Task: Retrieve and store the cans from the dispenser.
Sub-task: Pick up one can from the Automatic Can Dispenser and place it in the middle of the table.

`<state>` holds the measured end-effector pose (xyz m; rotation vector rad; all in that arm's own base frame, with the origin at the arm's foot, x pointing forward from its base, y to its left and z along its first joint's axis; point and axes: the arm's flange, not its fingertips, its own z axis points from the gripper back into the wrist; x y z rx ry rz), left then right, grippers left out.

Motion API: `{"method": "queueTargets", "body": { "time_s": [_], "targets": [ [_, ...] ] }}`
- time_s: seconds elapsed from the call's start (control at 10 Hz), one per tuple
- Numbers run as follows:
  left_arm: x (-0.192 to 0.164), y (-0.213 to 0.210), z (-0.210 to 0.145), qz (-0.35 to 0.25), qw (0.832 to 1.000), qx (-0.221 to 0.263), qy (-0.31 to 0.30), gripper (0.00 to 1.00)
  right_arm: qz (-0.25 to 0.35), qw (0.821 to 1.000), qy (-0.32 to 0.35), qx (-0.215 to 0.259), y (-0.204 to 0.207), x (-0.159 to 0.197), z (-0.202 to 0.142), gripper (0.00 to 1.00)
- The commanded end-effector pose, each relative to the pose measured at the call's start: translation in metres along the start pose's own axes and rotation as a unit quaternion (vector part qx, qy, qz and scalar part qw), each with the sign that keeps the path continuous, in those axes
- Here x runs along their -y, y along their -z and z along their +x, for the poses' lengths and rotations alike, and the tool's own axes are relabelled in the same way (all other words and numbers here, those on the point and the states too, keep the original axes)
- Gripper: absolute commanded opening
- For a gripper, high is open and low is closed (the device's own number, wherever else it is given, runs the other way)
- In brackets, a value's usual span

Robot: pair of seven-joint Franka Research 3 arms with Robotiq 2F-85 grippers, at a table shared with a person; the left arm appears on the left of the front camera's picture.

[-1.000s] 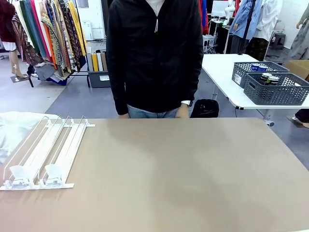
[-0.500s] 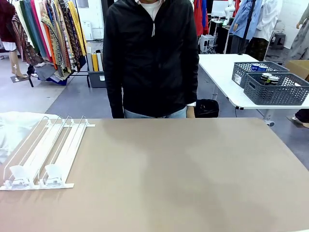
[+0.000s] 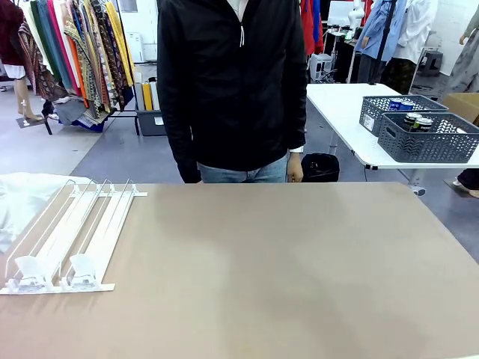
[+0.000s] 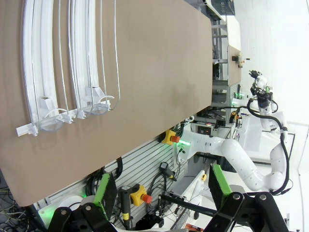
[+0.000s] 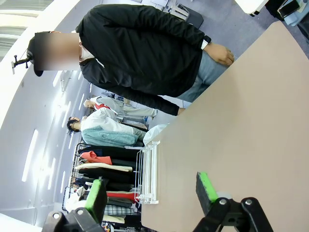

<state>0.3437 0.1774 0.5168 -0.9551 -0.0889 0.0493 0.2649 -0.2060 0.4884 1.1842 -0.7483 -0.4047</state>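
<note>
The white dispenser (image 3: 67,235) lies empty at the tabletop's (image 3: 284,269) left edge, cans (image 3: 414,122) sit in a far basket (image 3: 426,142), so the left hand (image 4: 161,186) and right hand (image 5: 152,193) hang wide open, holding nothing.

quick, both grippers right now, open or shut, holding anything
Left gripper: open, nothing between the green pads.
Right gripper: open, nothing held.

The flat tan counter (image 3: 284,269) looks matt and smooth; the sloping white dispenser rack (image 3: 71,235) has glossy plastic rails and thin wire guides.
</note>
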Motion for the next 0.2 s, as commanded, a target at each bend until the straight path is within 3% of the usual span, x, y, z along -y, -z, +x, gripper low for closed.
{"method": "queueTargets", "body": {
  "time_s": [0.0, 0.1],
  "targets": [
    [0.0017, -0.0022, -0.0028, 0.002, 1.0, -0.005, -0.001, 1.0, 0.013, 1.0, -0.013, 0.009, 0.0028, -0.0012, 0.0035, 1.0],
    [0.0017, -0.0022, -0.0028, 0.002, 1.0, -0.005, -0.001, 1.0, 0.013, 1.0, -0.013, 0.009, 0.0028, -0.0012, 0.0035, 1.0]
  ]
}}
